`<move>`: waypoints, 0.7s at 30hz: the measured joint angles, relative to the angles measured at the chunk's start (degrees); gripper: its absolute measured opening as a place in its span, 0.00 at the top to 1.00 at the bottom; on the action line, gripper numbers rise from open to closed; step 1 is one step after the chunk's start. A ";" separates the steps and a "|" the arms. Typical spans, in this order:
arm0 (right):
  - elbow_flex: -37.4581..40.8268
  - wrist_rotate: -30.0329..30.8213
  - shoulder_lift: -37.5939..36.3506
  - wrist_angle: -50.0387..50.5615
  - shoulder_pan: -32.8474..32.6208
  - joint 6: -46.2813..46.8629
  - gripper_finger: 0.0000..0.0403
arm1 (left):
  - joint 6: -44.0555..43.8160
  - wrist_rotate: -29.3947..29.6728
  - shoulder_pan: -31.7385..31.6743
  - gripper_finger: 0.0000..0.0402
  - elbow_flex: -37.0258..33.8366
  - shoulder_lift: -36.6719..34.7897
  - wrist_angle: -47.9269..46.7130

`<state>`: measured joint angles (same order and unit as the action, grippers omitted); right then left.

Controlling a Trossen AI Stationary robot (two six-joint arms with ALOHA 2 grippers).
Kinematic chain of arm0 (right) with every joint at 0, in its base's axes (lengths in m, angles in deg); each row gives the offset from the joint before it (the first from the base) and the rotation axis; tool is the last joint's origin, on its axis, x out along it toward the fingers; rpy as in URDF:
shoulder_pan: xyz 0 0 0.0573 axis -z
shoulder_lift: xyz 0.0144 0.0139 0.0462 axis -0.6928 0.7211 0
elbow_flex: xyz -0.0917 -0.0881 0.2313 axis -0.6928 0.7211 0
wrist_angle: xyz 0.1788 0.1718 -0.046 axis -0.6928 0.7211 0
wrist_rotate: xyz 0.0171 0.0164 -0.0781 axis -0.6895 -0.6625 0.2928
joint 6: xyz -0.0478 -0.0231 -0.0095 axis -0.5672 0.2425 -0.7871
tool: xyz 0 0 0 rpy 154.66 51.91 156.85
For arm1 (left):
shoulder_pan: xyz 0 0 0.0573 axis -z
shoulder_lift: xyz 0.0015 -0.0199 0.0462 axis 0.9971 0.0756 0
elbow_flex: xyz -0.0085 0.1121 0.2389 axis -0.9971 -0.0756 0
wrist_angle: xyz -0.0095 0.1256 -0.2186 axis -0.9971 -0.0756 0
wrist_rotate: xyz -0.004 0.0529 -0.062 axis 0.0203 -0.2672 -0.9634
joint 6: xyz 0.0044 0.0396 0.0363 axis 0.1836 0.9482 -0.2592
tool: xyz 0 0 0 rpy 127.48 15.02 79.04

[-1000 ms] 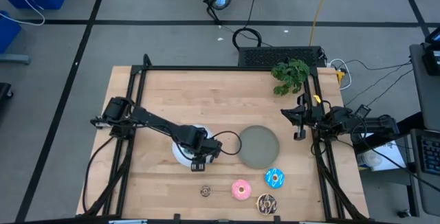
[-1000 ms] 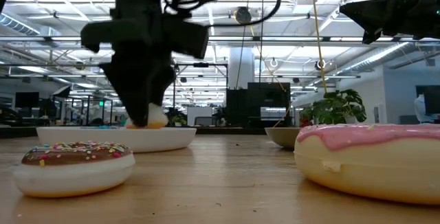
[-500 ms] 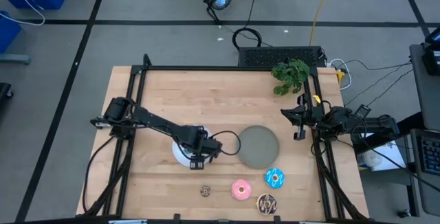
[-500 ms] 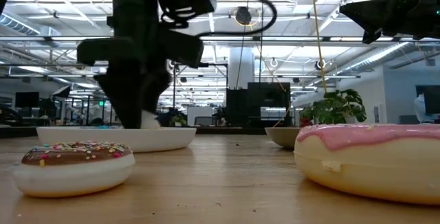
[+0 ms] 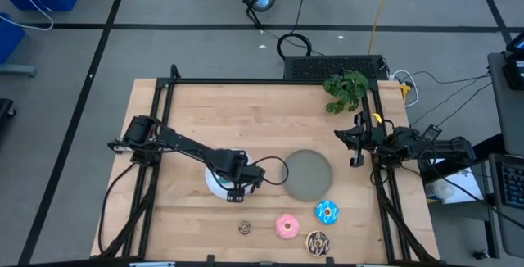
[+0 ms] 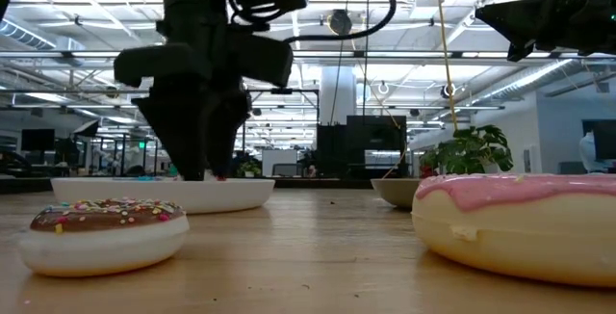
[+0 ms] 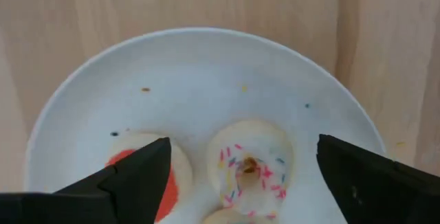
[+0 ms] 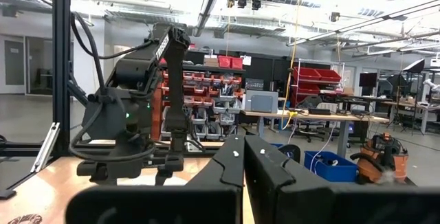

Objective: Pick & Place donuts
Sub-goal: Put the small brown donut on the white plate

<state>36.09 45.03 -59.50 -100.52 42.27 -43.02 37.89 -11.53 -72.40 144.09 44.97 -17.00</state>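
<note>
Left claw (image 7: 240, 165) hangs released over white plate (image 7: 192, 66) on the wooden table (image 5: 262, 119); right claw (image 8: 245, 157) clenched.

A: From above, the left gripper (image 5: 235, 192) covers most of the white plate (image 5: 214, 183); its contents stay hidden.

B: In the left wrist view a finger (image 7: 130, 176) hides part of the red donut (image 7: 165, 183), and the edge cuts another.

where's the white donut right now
The white donut lies in the white plate, beside the red donut, right under the open left claw; in the high view that plate sits left of the grey plate.
</note>
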 joint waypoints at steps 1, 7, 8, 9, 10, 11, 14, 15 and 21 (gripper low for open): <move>-0.01 0.01 0.00 0.00 -0.02 -0.01 1.00 | 0.29 0.03 -0.01 0.09 0.99 0.00 -0.97; 0.00 0.01 0.00 -0.02 0.00 -0.01 1.00 | -0.58 2.11 0.93 0.06 11.06 0.00 -9.48; -0.02 0.01 0.00 -0.04 -0.02 -0.02 1.00 | -1.51 2.54 1.43 0.06 13.16 0.00 -11.07; 0.00 0.01 -0.01 -0.02 -0.01 -0.02 1.00 | -2.74 2.84 1.96 0.07 15.14 0.00 -12.35; 0.00 0.01 -0.02 -0.02 0.00 -0.02 1.00 | -3.90 2.99 2.50 0.08 16.91 -0.02 -13.13; 0.00 -0.01 0.00 -0.02 0.00 0.00 1.00 | -4.95 2.93 3.10 0.09 18.45 -0.02 -13.38; 0.00 0.01 0.00 0.00 -0.02 -0.02 1.00 | -6.11 2.93 5.55 0.15 21.73 -0.07 -13.47; -0.02 0.01 -0.02 0.00 0.00 -0.02 1.00 | -6.09 2.91 6.54 0.18 22.37 -0.07 -13.45; 0.00 -0.01 0.00 0.04 -0.01 0.00 1.00 | -9.75 2.57 10.77 0.47 22.89 -0.07 -14.25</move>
<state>36.09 45.02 -59.50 -100.48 42.26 -43.02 28.14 -8.96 -61.63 166.98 44.90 -31.25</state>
